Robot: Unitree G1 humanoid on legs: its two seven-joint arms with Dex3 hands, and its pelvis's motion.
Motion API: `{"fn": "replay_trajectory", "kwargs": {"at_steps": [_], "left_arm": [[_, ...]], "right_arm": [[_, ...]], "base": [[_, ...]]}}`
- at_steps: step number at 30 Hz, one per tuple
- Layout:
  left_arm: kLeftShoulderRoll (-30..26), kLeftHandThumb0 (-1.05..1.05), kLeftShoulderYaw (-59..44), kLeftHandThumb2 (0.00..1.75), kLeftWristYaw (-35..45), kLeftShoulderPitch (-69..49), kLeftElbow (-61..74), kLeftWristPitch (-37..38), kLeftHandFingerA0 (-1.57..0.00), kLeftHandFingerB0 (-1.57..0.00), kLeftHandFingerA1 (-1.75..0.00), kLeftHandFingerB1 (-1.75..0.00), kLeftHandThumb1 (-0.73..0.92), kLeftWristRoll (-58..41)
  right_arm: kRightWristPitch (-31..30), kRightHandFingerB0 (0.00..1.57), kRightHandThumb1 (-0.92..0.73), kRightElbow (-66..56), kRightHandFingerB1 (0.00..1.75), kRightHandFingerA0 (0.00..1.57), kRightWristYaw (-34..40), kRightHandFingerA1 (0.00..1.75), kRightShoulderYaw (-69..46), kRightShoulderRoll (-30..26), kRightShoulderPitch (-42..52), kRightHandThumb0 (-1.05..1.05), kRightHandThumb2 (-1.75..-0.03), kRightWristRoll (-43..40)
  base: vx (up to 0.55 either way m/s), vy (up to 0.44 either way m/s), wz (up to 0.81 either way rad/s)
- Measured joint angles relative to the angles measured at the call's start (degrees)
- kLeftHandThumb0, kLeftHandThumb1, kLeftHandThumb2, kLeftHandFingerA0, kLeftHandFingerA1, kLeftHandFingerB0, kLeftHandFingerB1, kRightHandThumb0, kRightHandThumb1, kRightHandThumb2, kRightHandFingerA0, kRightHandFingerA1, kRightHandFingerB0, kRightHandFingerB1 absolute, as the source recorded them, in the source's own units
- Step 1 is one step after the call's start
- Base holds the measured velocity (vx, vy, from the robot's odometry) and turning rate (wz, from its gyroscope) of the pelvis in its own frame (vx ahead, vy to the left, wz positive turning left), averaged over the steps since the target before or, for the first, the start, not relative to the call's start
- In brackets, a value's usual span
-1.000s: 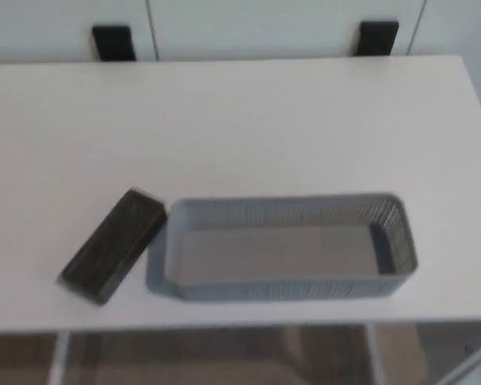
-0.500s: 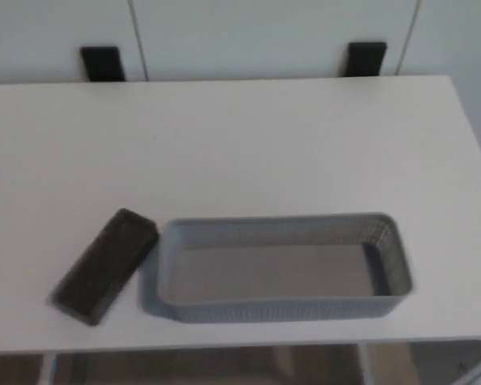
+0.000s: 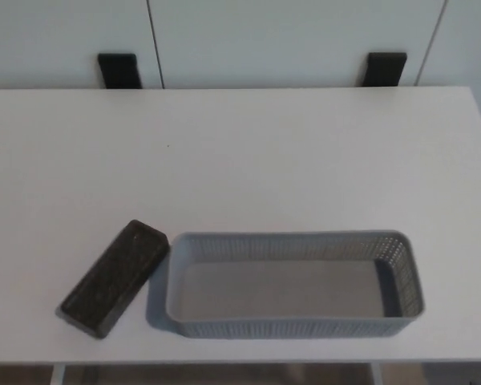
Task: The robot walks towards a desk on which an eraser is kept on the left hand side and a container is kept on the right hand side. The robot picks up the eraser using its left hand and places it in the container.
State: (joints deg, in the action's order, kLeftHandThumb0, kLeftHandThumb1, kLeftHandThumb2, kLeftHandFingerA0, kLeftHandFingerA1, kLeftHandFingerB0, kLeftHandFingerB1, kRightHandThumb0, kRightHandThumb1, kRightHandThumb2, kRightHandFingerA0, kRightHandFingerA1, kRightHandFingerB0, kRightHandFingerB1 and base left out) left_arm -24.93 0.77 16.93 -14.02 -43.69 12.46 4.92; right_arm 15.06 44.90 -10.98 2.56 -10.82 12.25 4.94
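A plain white desk (image 3: 240, 160) fills most of the head view, its far edge running against pale wall panels where two black brackets (image 3: 117, 70) show, one towards each far corner. A strip of floor shows below the near edge. A grey mesh container (image 3: 293, 321) lies lengthwise along the near edge, right of centre, with nothing inside but its bare grey bottom. The dark eraser (image 3: 114, 277) lies flat on the desk towards the near left corner, set at a slant, its upper end just beside the container's left end. Neither hand is in view, so their state cannot be told
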Motion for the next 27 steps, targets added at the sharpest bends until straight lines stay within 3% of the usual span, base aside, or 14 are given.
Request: {"fn": "replay_trajectory", "kwargs": {"at_steps": [10, 12, 21, 22, 23, 24, 26, 27], "left_arm": [[0.0, -0.47, 0.13, 0.58, 0.18, -0.07, 0.24, -0.01, -0.48, -0.43, -0.47, -0.37, 0.61, 0.48], [-0.02, -0.55, 0.43, 0.59, 0.31, -0.76, 1.52, -0.01, -0.56, -0.44, -0.45, -0.35, 0.61, 0.57], [-0.71, -0.65, 6.87, 0.57, 4.84, -9.27, 19.23, 0.51, -0.43, -0.32, -0.34, -0.3, 0.58, 0.89], [-1.1, -0.66, 7.74, 0.58, 5.56, -10.18, 21.72, 0.52, -0.4, -0.3, -0.35, -0.31, 0.57, 0.84], [-1.33, -0.72, 8.15, 0.81, 5.98, -10.71, 23.24, 0.52, -0.33, -0.24, -0.45, -0.41, 0.48, 0.8], [-1.79, -0.73, 8.8, 0.82, 6.69, -11.57, 25.83, 0.51, -0.3, -0.22, -0.44, -0.41, 0.49, 0.64], [-2.72, -0.75, 9.8, 0.82, 7.97, -12.77, 30.04, 0.51, -0.28, -0.22, -0.44, -0.4, 0.48, 0.42], [-3.19, -0.74, 10.17, 0.59, 8.6, -13.31, 31.99, 0.5, -0.33, -0.28, -0.33, -0.3, 0.57, 0.31]], "right_arm": [[-0.04, 0.34, -0.6, 0.12, 0.46, 0.54, -0.62, 0.58, 0.14, -0.11, 0.16, -0.37, -0.58, 0.08], [-0.04, 0.35, -0.61, 0.11, 0.47, 0.54, -0.68, 0.59, 0.35, -0.13, 0.17, -0.36, -0.58, 0.16], [-0.03, 0.35, -0.59, 0.05, 0.46, 0.55, -0.69, 0.59, 0.94, -0.28, 0.37, -0.38, -0.58, 0.42], [-0.04, 0.34, -0.6, 0.03, 0.46, 0.55, -0.69, 0.58, 0.96, -0.28, 0.33, -0.37, -0.58, 0.42], [-0.04, 0.34, -0.6, 0.02, 0.46, 0.54, -0.69, 0.57, 0.97, -0.27, 0.27, -0.38, -0.58, 0.42], [-0.04, 0.35, -0.6, -0.01, 0.46, 0.55, -0.7, 0.58, 0.98, -0.27, 0.23, -0.38, -0.58, 0.42], [-0.04, 0.35, -0.6, -0.03, 0.45, 0.56, -0.7, 0.57, 1.01, -0.26, 0.11, -0.37, -0.57, 0.42], [-0.04, 0.36, -0.6, -0.04, 0.45, 0.57, -0.7, 0.56, 1.04, -0.26, 0.06, -0.37, -0.57, 0.42]], "base": [[0.0, 0.0, 0.0], [0.0, 0.0, 0.0], [0.0, 0.0, 0.0], [0.0, 0.0, 0.0], [0.0, 0.0, 0.0], [0.0, 0.0, 0.0], [0.0, 0.0, 0.0], [0.0, 0.0, 0.0]]}}
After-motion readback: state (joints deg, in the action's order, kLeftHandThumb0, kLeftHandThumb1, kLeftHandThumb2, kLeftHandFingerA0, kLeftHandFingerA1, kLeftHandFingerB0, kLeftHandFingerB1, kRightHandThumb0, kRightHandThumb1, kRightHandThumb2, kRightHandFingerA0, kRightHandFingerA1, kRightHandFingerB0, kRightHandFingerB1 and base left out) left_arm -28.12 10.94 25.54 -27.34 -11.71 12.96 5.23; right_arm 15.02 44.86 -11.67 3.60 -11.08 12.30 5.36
